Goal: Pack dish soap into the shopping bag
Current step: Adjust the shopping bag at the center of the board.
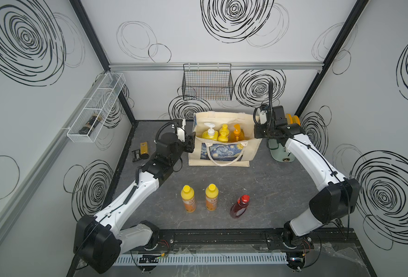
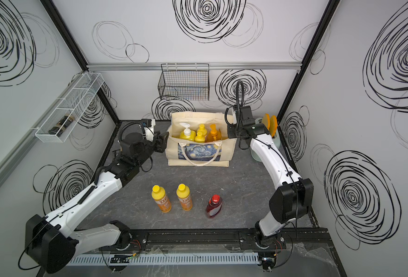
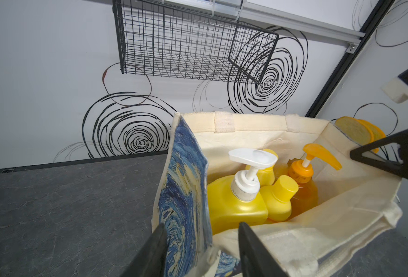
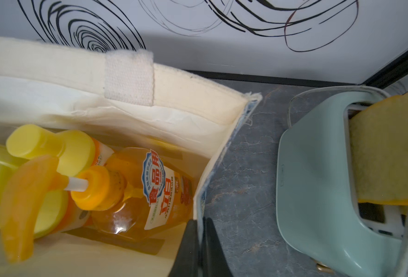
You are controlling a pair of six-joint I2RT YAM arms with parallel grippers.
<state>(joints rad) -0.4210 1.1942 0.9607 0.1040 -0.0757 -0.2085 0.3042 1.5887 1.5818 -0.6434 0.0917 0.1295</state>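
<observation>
The cream shopping bag [image 1: 222, 153] [image 2: 198, 156] with the starry-night picture stands open at the back of the table. Inside it are a yellow pump bottle [image 1: 210, 134] [image 3: 236, 208], an amber pump bottle [image 1: 237, 134] [image 4: 135, 191] and two yellow-capped bottles [image 1: 223, 134]. Two orange yellow-capped bottles [image 1: 188, 199] [image 1: 211, 196] and a dark-red bottle [image 1: 240, 206] stand at the table's front. My left gripper [image 1: 191, 142] [image 3: 201, 225] straddles the bag's left wall, jaws apart. My right gripper [image 1: 255, 133] [image 4: 200, 219] is shut on the bag's right wall.
A black wire basket [image 1: 207, 82] hangs on the back wall above the bag. A white wire shelf [image 1: 95, 108] on the left wall holds a dark jar. Yellow-and-black packets [image 1: 141, 151] lie at the left. A mint toaster [image 1: 279, 151] [image 4: 318, 179] stands just right of the bag.
</observation>
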